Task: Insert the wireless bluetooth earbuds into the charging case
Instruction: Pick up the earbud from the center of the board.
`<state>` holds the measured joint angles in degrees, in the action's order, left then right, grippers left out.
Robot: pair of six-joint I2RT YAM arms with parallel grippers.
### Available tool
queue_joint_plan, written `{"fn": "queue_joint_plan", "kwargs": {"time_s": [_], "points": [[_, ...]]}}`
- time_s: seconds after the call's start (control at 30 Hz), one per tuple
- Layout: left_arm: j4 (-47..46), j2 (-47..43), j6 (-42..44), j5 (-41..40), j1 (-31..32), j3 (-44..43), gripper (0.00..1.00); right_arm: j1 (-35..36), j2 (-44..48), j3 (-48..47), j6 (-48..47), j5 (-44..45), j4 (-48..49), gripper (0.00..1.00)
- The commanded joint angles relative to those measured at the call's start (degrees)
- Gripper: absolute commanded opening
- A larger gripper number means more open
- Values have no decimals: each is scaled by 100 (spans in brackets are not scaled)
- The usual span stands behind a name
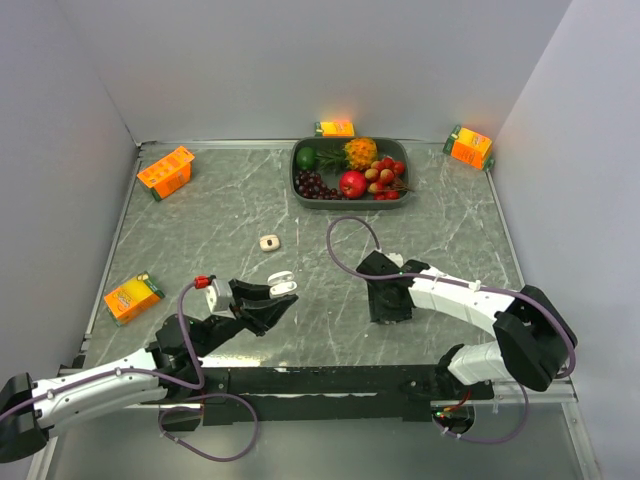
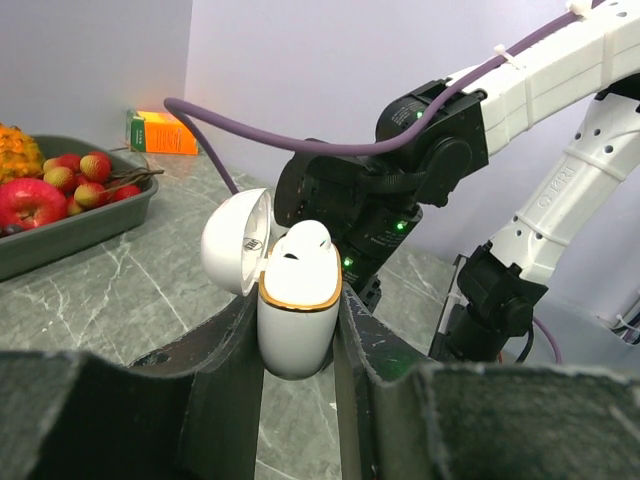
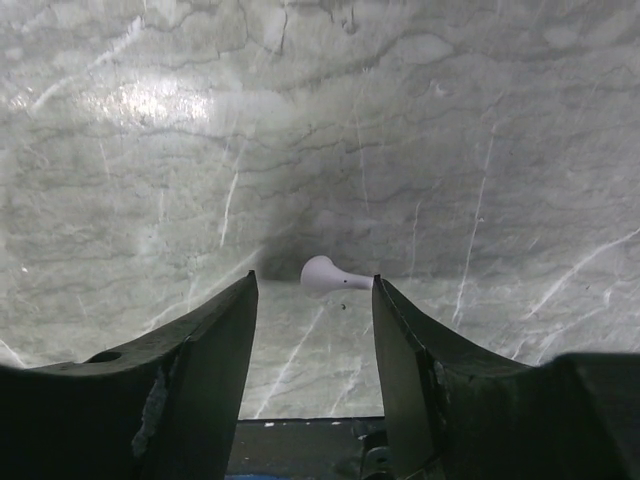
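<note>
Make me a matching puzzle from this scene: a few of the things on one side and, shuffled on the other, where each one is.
Things:
1. charging case
2. loose earbud
3. fruit tray

Places:
A. at the far edge of the table
B. clamped in the left gripper, lid open
C. lying on the table, between the open fingers of the right gripper

Pairs: 1-B; 2-C; 3-A

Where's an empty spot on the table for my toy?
Bare marble: between the back left carton, the front left carton and the small beige thing; also between the fruit tray and the right hand. Crowded: near middle, where the left hand holds the charging case and an earbud lies.
</note>
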<state>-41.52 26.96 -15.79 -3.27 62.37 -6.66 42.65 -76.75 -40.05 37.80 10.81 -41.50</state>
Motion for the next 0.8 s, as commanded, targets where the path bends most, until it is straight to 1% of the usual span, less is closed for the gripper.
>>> {"fn": "queue_joint_plan", "kwargs": {"time_s": [0.0, 0.1, 0.23, 0.5, 0.57, 0.6, 0.7, 0.77], "points": [[-216, 90, -56, 37, 30, -55, 1, -117, -77, 94, 26, -114, 229, 55], [-278, 160, -47, 54, 39, -64, 1, -178, -94, 191, 78, -263, 352, 52], [-304, 231, -64, 81, 39, -90, 1, -205, -138, 322, 175, -439, 476, 45], [-313, 239, -99, 46, 47, -64, 1, -205, -33, 437, 403, -659, 713, 36], [-322, 257, -126, 46, 47, -64, 1, -205, -103, 314, 421, -563, 661, 37], [-322, 266, -126, 46, 47, -64, 1, -196, -138, 262, 404, -527, 608, 41], [-313, 266, -117, 28, 56, -73, 1, -205, -217, 103, 333, -431, 546, 47], [-313, 257, -108, 10, 65, -73, 1, -196, -270, 7, 298, -378, 502, 49]]}}
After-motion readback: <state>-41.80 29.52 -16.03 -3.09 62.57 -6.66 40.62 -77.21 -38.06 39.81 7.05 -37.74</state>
